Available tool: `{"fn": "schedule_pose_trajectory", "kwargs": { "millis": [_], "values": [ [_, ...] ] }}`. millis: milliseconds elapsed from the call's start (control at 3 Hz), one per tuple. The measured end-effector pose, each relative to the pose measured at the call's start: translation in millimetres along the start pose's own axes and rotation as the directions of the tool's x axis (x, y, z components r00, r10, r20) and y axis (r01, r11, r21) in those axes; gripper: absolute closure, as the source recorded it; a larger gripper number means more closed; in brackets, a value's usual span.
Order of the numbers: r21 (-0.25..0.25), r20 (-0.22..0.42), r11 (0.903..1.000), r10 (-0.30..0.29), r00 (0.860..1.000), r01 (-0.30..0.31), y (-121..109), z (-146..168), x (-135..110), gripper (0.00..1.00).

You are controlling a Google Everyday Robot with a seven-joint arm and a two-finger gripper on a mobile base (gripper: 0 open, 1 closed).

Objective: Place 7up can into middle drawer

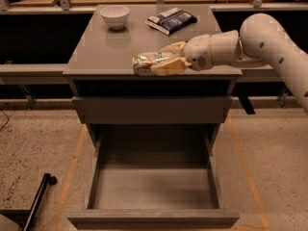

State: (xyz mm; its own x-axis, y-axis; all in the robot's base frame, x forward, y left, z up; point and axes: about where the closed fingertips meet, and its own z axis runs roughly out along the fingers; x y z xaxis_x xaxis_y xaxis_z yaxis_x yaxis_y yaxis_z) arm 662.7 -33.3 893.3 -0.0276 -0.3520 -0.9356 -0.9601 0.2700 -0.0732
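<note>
My gripper point(161, 61) is shut on the 7up can point(145, 62), a pale green and white can held on its side. The arm reaches in from the right, and the can hangs over the front edge of the cabinet top point(96, 52). The cream fingers point(168, 66) cover the can's right half. Below, the middle drawer point(153, 182) stands pulled fully out, its grey floor bare. The can is above the drawer's back part, well above it. The closed grey drawer front point(151, 109) sits between them.
A white bowl point(115, 16) stands at the back left of the cabinet top. A blue and white snack packet point(171, 19) lies at the back right. A black pole point(36, 203) lies on the speckled floor at lower left. Orange floor lines flank the cabinet.
</note>
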Motion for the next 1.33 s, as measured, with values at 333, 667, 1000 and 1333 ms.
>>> {"fn": "schedule_pose_trajectory", "kwargs": {
  "millis": [333, 667, 1000, 1333],
  "values": [
    [-0.004, -0.019, 1.0000, 0.006, 1.000, -0.006, 1.4, 1.1, 4.4, 1.00],
    [-0.012, -0.086, 0.9994, 0.031, 0.996, -0.032, 12.2, -0.7, 21.9, 1.00],
    [-0.050, -0.158, 0.9944, 0.084, 0.984, -0.093, 46.6, -1.8, 46.8, 1.00],
    [-0.059, -0.223, 0.9720, 0.209, 0.952, -0.227, 93.7, -2.0, 90.4, 1.00]
  ]
}}
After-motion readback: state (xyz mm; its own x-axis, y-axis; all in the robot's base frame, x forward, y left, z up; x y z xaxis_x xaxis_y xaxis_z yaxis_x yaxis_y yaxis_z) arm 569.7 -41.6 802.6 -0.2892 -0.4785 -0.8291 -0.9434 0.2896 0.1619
